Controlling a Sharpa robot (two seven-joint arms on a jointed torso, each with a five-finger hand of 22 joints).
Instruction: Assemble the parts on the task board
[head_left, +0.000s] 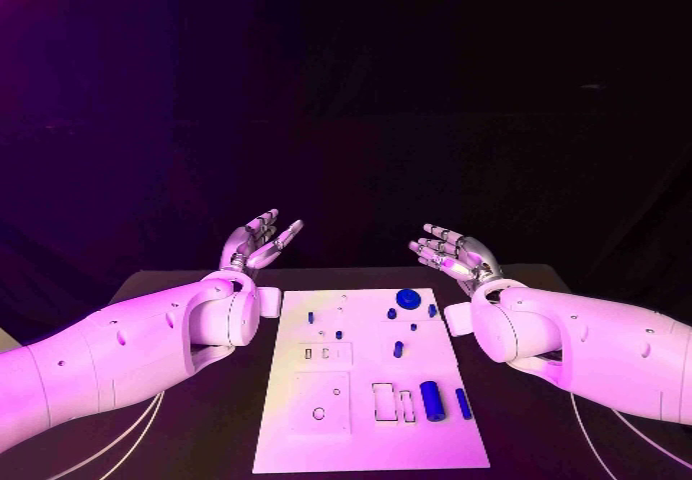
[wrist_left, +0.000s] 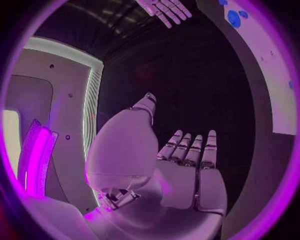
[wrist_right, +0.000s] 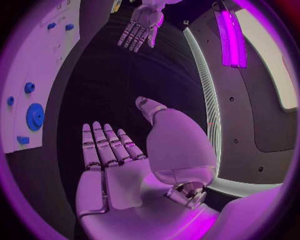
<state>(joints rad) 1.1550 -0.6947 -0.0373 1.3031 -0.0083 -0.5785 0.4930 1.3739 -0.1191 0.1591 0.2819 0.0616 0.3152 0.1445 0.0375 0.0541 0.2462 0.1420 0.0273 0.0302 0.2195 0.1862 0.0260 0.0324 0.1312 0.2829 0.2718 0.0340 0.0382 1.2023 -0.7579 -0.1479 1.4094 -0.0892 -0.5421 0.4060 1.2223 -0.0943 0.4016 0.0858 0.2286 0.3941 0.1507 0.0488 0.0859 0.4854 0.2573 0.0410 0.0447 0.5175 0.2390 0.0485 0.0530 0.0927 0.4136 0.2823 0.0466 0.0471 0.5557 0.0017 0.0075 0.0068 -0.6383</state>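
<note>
My left robot hand (head_left: 260, 243) is raised beyond the far left corner of the board, fingers spread and straight, palm turned toward the middle, holding nothing. My right robot hand (head_left: 456, 256) is up beyond the far right corner, fingers likewise apart and empty, palm facing the left one. In the left wrist view my own left palm (wrist_left: 187, 175) lies flat with the fingers side by side, and the right wrist view shows the same of my right palm (wrist_right: 115, 170).

Between my forearms the white board (head_left: 368, 440) lies on the black bench (head_left: 216, 440), its long axis running from near to far. On its far right part sits a round blue gear (head_left: 408, 297), with small blue pieces near it. A short blue peg (head_left: 398, 349) lies around the middle, pointing near to far. Toward the near right, a thick blue cylinder (head_left: 431, 400) and a thinner blue bar (head_left: 463, 403) lie side by side, both lengthwise near to far, just right of two rectangular slots (head_left: 394, 402).
</note>
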